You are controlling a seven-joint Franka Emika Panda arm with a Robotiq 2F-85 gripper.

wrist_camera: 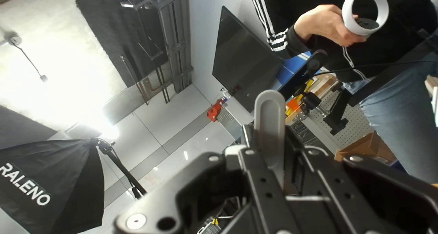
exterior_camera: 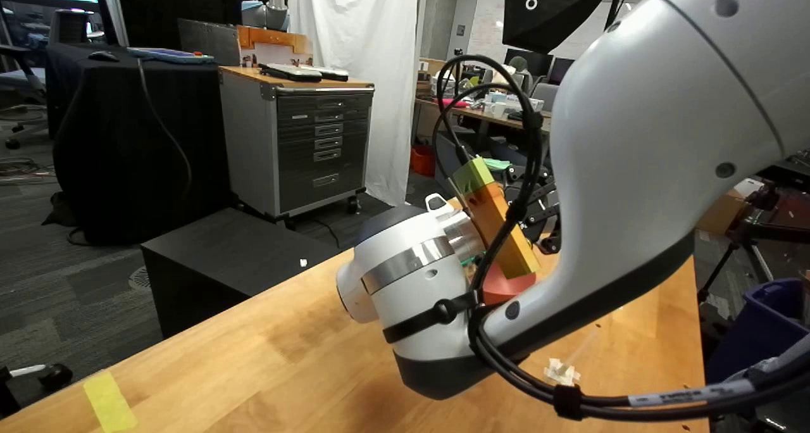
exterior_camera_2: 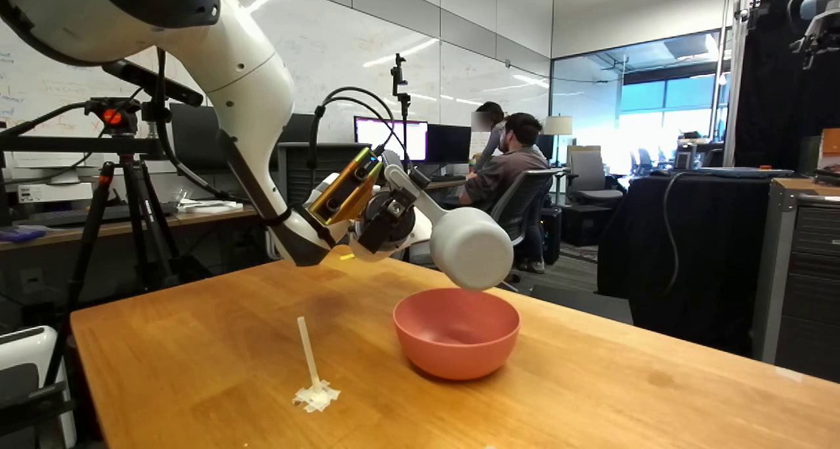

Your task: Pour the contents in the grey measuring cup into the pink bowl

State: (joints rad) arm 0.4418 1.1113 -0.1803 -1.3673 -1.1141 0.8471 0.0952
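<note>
My gripper (exterior_camera_2: 408,176) is shut on the short handle of the grey measuring cup (exterior_camera_2: 471,249). In the wrist view my fingers (wrist_camera: 268,140) press both sides of the grey handle (wrist_camera: 270,112). In an exterior view the cup is tilted, with its round underside towards the camera. Its opening and the contents are hidden. The pink bowl (exterior_camera_2: 457,344) stands upright on the table, and the cup appears over its far rim. No pieces show on the bowl's visible inner wall. The bowl (exterior_camera: 506,286) is mostly hidden behind my arm in an exterior view.
The wooden table (exterior_camera_2: 197,344) bears a thin pale stick (exterior_camera_2: 307,350) fixed upright with white tape (exterior_camera_2: 317,396) near the bowl. Yellow tape (exterior_camera: 109,402) lies at the table's edge. A black box (exterior_camera: 234,256) stands beside the table. A person (wrist_camera: 332,25) shows in the wrist view.
</note>
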